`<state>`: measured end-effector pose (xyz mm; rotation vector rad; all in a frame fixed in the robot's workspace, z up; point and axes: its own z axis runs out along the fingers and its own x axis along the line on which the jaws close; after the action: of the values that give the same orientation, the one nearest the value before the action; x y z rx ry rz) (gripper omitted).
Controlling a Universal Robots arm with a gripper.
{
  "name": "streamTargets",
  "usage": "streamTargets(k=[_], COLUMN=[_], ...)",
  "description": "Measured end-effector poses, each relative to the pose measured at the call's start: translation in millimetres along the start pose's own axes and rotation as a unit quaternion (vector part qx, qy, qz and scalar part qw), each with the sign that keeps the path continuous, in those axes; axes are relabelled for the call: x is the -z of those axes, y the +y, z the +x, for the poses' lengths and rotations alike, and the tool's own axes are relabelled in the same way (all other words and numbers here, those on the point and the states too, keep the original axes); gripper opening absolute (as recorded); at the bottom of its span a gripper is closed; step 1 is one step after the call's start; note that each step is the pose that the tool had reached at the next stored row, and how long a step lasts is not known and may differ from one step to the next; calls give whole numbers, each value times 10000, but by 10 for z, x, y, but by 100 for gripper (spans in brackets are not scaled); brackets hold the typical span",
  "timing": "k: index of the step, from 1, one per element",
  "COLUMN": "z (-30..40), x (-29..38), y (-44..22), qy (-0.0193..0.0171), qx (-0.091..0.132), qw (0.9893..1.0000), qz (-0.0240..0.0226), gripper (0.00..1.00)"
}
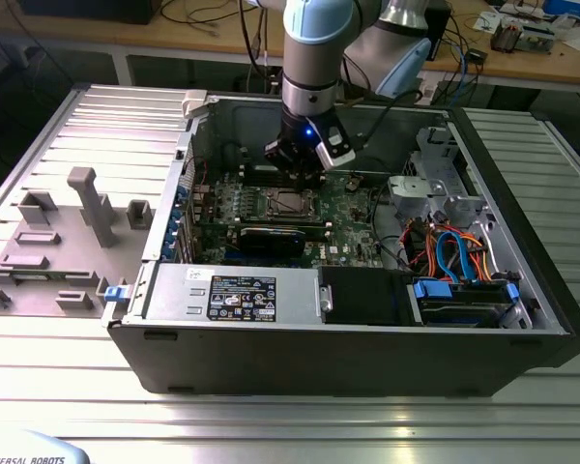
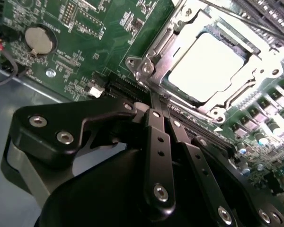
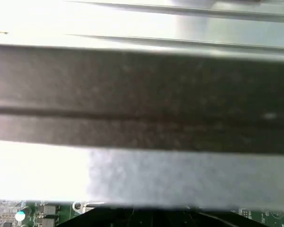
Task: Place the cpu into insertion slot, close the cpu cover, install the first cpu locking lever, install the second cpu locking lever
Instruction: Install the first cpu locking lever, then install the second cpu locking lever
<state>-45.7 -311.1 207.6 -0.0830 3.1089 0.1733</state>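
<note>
In the exterior view my gripper (image 1: 298,182) hangs inside the open computer case, right over the insertion slot (image 1: 292,203). In the second wrist view the cpu (image 2: 206,64) lies in the socket, its top shining bright. The silvery cpu cover (image 2: 157,52) lies flat around it as a frame. My gripper (image 2: 160,101) is shut, its black fingers (image 2: 157,142) pressed side by side, the tips at the socket's near edge beside a corner screw. I cannot make out how the locking levers stand.
A black expansion card (image 1: 271,237) lies just in front of the socket. A coin battery (image 2: 39,39) sits on the green board. Blue and orange cables (image 1: 454,251) fill the case's right side. The case wall (image 3: 142,94) is close by. A grey fixture plate (image 1: 92,203) lies to the exterior view's left.
</note>
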Motion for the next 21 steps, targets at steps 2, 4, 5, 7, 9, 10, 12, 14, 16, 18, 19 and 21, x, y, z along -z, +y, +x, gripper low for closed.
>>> streamTargets(k=[2,4,5,7,9,10,12,14,16,18,19,21], z=[-1,0,2,2,3,4,4,4,4,4,4,5], x=[21,24,25,27,27,29,30,30,30,31,31,32], y=[2,-21,-37,-61,-62,-74,-86,-87,-88,-89,-94,-101], qy=[0,1,1,1,1,1,1,1,1,1,1,1], qx=[1,1,1,1,0,1,0,1,1,1,1,1], qw=[10000,10000,10000,10000,10000,10000,10000,10000,10000,10000,10000,10000], qz=[0,1,1,0,1,1,1,1,1,1,1,1], gripper=[11,11,11,11,11,11,11,11,11,11,11,11])
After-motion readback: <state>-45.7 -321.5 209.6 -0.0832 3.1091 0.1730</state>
